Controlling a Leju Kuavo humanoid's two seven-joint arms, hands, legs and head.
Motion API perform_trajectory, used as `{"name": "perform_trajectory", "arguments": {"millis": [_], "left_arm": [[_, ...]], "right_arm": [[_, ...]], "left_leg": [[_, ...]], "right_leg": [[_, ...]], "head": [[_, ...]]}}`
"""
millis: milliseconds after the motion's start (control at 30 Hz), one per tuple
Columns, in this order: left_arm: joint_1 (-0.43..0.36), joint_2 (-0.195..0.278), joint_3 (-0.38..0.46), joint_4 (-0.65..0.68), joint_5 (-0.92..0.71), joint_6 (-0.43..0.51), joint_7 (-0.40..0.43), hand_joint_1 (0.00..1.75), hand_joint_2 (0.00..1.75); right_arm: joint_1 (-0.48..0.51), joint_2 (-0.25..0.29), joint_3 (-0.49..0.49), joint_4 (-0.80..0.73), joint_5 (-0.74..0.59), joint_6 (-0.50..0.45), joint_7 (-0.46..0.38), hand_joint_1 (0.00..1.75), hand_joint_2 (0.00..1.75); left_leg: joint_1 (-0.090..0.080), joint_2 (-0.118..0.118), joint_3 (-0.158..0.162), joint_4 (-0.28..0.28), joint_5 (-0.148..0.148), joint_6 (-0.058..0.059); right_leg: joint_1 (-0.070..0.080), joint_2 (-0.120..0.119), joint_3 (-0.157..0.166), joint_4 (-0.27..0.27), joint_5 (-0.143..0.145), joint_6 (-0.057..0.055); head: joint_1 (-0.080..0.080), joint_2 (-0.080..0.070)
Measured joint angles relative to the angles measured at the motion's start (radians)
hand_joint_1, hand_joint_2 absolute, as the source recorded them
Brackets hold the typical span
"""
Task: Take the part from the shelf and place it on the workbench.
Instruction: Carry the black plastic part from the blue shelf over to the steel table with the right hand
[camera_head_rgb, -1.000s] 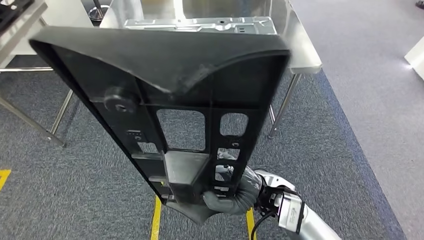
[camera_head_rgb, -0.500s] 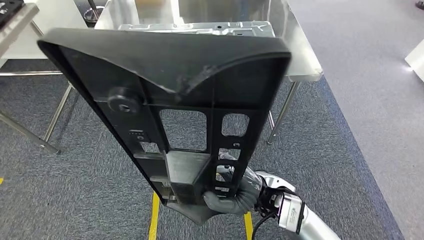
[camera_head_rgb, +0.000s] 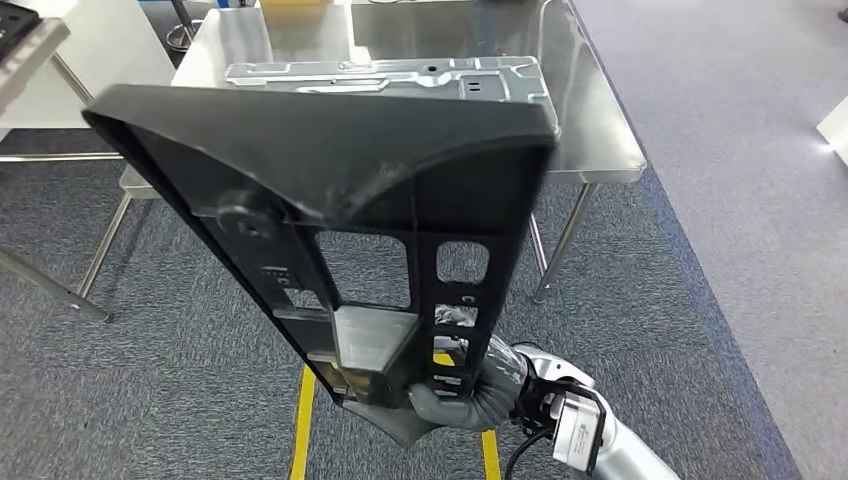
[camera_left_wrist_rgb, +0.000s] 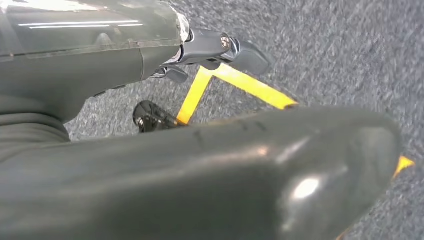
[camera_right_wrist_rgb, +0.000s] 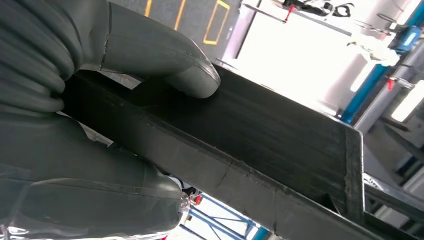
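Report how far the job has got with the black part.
Done: the black part is off the shelf. In hand: the right hand grips its lower end, holding it tilted above the carpet, short of the steel workbench, where a metal panel lies. Left: reaching the bench and setting it down.

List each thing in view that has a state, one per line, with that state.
black plastic part: held up off the floor, tilted, not yet on the workbench.
right hand: grips the part's lower end, thumb pressed on its edge.
left hand: hangs over the carpet; open and empty.
workbench: steel top, already bearing a metal panel lying flat.
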Motion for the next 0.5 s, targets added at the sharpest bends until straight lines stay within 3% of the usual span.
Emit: {"name": "perform_trajectory", "arguments": {"millis": [67, 133, 167, 200, 233, 267, 333, 400, 500], "left_arm": [[0.000, -0.001, 0.000, 0.000, -0.002, 0.000, 0.000, 0.00, 0.00], [0.002, -0.002, 0.001, 0.000, -0.003, 0.000, -0.001, 0.00, 0.00], [0.004, -0.002, 0.001, 0.000, -0.003, 0.000, -0.002, 0.00, 0.00], [0.006, -0.002, 0.002, 0.000, -0.004, 0.000, -0.002, 0.00, 0.00], [0.008, -0.002, 0.003, 0.000, -0.005, 0.000, -0.002, 0.00, 0.00], [0.009, -0.002, 0.004, 0.000, -0.006, 0.000, -0.003, 0.00, 0.00], [0.009, -0.001, 0.005, 0.000, -0.007, 0.000, -0.005, 0.00, 0.00], [0.007, -0.001, 0.006, 0.000, -0.010, 0.000, -0.006, 0.00, 0.00], [0.006, 0.000, 0.006, 0.000, -0.011, -0.002, -0.008, 0.00, 0.00]], "right_arm": [[0.000, 0.000, 0.000, 0.000, 0.002, -0.004, -0.002, 1.69, 1.75], [0.004, 0.000, -0.001, 0.000, 0.004, -0.008, -0.002, 1.69, 1.75], [0.007, 0.000, -0.001, 0.000, 0.005, -0.009, -0.003, 1.69, 1.75], [0.009, 0.000, -0.001, 0.000, 0.005, -0.009, -0.003, 1.69, 1.75], [0.011, 0.000, -0.001, 0.000, 0.005, -0.009, -0.003, 1.69, 1.75], [0.012, 0.000, -0.001, 0.000, 0.005, -0.009, -0.003, 1.69, 1.75], [0.012, 0.000, -0.001, 0.000, 0.005, -0.010, -0.003, 1.69, 1.75], [0.011, 0.000, -0.001, 0.000, 0.005, -0.010, -0.003, 1.69, 1.75], [0.011, 0.000, -0.003, -0.002, 0.005, -0.012, -0.002, 1.69, 1.75]], "left_leg": [[0.002, 0.002, -0.030, 0.072, -0.035, -0.006], [0.002, 0.003, -0.115, 0.215, -0.086, -0.007], [0.001, 0.003, -0.157, 0.276, -0.098, -0.007], [0.001, 0.003, -0.185, 0.304, -0.090, -0.006], [0.001, 0.003, -0.193, 0.291, -0.059, -0.004], [0.000, 0.003, -0.183, 0.242, -0.012, 0.001], [-0.006, 0.006, -0.139, 0.107, 0.072, 0.013], [-0.013, 0.008, -0.113, 0.040, 0.094, 0.022], [-0.014, 0.005, -0.102, 0.027, 0.087, 0.034]], "right_leg": [[0.000, -0.004, 0.015, -0.008, -0.008, -0.015], [0.005, -0.008, 0.026, -0.008, -0.019, -0.025], [0.008, -0.008, 0.031, -0.008, -0.025, -0.027], [0.010, -0.008, 0.038, -0.007, -0.031, -0.029], [0.013, -0.007, 0.047, -0.007, -0.038, -0.029], [0.015, -0.006, 0.058, -0.007, -0.045, -0.029], [0.019, -0.005, 0.078, -0.005, -0.061, -0.024], [0.021, -0.004, 0.085, -0.004, -0.072, -0.015], [0.020, -0.005, 0.089, -0.003, -0.082, 0.003]], "head": [[-0.002, 0.000], [-0.003, 0.000], [-0.003, 0.000], [-0.003, 0.000], [-0.003, 0.000], [-0.003, 0.000], [-0.002, 0.000], [-0.002, 0.000], [-0.002, 0.000]]}}
